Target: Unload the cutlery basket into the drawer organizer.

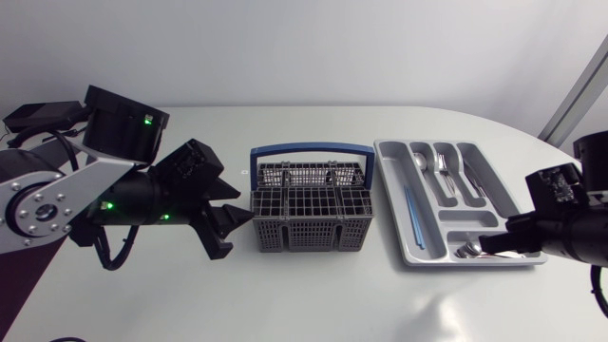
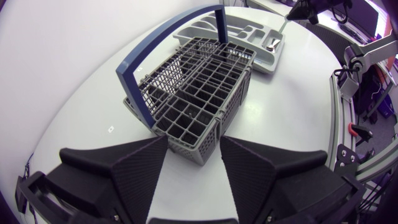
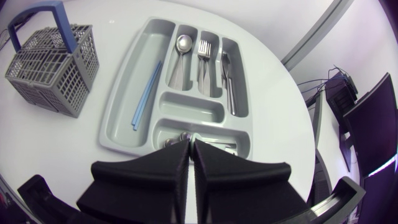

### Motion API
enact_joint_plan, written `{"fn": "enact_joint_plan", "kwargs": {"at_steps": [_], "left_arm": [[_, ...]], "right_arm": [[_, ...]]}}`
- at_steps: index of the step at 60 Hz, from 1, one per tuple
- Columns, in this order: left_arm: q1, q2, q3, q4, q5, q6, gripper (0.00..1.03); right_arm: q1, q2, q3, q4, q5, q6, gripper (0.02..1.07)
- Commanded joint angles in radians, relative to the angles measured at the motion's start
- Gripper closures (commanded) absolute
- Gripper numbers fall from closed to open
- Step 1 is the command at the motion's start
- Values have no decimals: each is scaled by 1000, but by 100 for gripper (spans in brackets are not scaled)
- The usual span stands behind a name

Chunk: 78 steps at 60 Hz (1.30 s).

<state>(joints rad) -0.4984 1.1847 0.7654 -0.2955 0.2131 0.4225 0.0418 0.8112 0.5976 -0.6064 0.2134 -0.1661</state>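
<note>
Spoon (image 2: 278,35) in right pincer (image 2: 291,14): left wrist view.

Pretty clearly a robotics lab bench, not a kitchen. A plain white rounded table (image 1: 313,294) is flanked by two robot arms: the left arm (image 1: 57,195) is seen at 9 o'clock with green status lights lit, the right arm (image 1: 570,228) at 3 o'clock. A cutlery basket (image 1: 312,236) and drawer organizer (image 1: 392,190) are just set out on the bare top, test-rig style.

White, round-edged table (image 1: 313,294) surface.
</note>
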Motion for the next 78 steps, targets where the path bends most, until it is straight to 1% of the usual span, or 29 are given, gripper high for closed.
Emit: {"fn": "enact_joint_plan", "kwargs": {"at_steps": [1,9,14,18,20,23,24,28,32,35,37,41,44,48,53,57,61,64,65,67,72,74,78], "left_arm": [[3,-7,5,-7,16,13,44],[4,-13,5,-11,16,13,44],[8,-19,3,-16,16,15,44],[9,-20,3,-19,16,16,44],[9,-20,3,-21,16,18,44],[9,-20,3,-21,16,19,44],[9,-20,3,-21,16,19,44],[9,-19,3,-21,16,19,44],[12,-19,3,-21,16,21,44],[14,-17,3,-21,17,21,44],[15,-17,2,-21,17,21,44],[18,-16,0,-21,17,21,44],[21,-17,-5,-21,17,22,44],[35,-17,-8,-21,19,27,44],[54,-19,-9,-25,22,33,44],[72,-20,-11,-27,22,38,44],[95,-20,-11,-28,23,44,44],[110,-16,-11,-25,29,48,44],[116,-11,-11,-25,32,50,44],[130,-2,-11,-21,39,52,44],[150,24,-11,-7,40,52,44],[161,35,-6,-2,40,53,44],[172,53,3,-1,43,56,44]], "right_arm": [[-28,49,-64,68,3,-32,101],[-31,144,-101,188,43,-24,101],[-31,217,-127,286,76,-32,101],[-33,264,-139,327,92,-29,100],[-31,286,-144,350,101,-32,99],[-31,315,-150,373,116,-29,94],[-29,325,-151,382,126,-29,91],[-19,364,-157,407,146,-29,69],[0,381,-159,410,149,-21,56],[10,382,-156,410,149,-19,44],[18,382,-151,408,149,-18,37],[24,368,-133,390,149,-12,28],[26,341,-111,362,149,-12,15],[32,293,-76,315,147,-6,7],[36,218,-13,237,119,5,7],[43,148,21,224,84,5,7],[64,103,60,192,11,23,7],[72,102,82,178,-31,53,7],[78,102,91,171,-62,68,7],[92,111,99,165,-92,85,7],[153,146,102,177,-115,140,7],[181,172,103,204,-118,168,7],[193,232,120,221,-137,201,7]]}}
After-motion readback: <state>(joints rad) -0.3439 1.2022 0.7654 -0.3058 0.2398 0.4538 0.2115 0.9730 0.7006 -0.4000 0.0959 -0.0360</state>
